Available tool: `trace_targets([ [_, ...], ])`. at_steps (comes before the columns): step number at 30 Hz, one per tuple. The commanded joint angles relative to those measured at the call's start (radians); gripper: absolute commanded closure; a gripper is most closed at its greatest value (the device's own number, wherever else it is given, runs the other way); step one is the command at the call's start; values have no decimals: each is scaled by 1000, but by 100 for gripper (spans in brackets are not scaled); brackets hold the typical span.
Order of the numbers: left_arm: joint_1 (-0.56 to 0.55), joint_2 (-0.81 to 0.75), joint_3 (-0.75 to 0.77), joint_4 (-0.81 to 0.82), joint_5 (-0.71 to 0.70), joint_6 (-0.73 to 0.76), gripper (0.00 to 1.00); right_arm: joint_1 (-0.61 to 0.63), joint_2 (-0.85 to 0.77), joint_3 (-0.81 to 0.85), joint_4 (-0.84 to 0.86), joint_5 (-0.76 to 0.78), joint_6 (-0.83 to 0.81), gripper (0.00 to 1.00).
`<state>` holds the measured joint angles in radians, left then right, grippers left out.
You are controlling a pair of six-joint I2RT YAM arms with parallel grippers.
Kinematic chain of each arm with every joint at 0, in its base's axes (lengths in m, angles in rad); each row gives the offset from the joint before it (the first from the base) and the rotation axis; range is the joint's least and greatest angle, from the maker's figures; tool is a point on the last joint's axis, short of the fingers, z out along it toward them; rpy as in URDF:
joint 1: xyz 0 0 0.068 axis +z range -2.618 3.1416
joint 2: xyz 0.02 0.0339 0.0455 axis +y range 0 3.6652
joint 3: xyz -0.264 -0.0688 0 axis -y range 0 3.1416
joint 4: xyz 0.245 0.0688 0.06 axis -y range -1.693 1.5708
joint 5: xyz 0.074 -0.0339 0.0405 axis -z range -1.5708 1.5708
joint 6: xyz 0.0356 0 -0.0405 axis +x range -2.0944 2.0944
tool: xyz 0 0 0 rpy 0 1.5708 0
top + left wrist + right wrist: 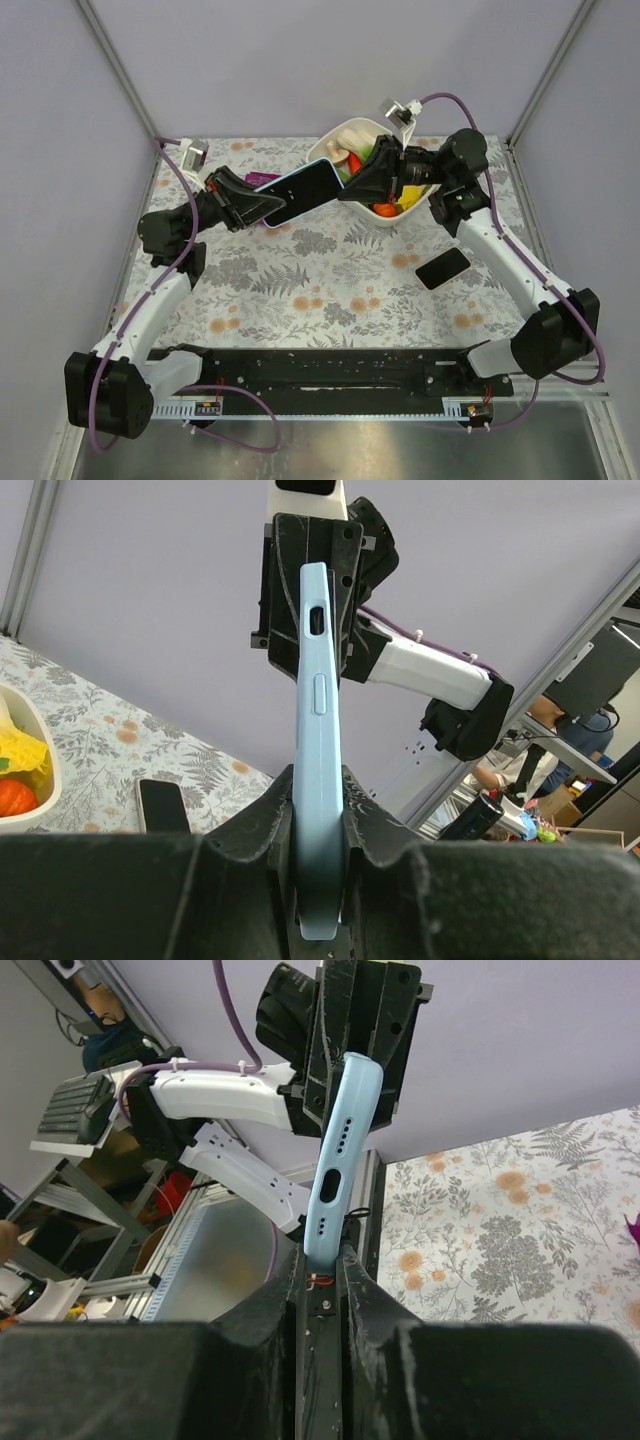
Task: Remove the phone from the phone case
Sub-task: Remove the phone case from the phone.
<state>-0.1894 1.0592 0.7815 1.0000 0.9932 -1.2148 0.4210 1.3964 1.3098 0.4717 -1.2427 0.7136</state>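
Nearest, both arm bases sat on a black plate [330, 370] at the table's front edge. Beyond it, on the flowered cloth [330, 290], a black phone [442, 268] lay flat to the right, just beside the right arm's white link and well apart from the case.

Farther back, the light-blue phone case [305, 190] hung off the cloth between both grippers. The left gripper [262, 207] pinched its left end, with fingers pressed on both flat faces. Its wrist view showed the case on edge, side button facing the camera. The right gripper [358, 185] was clamped on the opposite end, the one with the charging hole, its fingers tight against the case. The case had a phone in it.

Farthest stood a white bowl [335, 133] of toy food [385, 209], just behind the right gripper.
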Motion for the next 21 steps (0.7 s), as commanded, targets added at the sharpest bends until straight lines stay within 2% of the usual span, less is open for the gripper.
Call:
trace_targets([
  [1,-7,-24,-16,150,-31,-71,100,9,44,-1,452,-72,296,98],
  [7,-54,-33,4,206,15,-118,100,10,211,115,968,-101,766,98],
  [21,-142,-36,79,411,111,-256,100,82,266,203,995,-153,796,98],
])
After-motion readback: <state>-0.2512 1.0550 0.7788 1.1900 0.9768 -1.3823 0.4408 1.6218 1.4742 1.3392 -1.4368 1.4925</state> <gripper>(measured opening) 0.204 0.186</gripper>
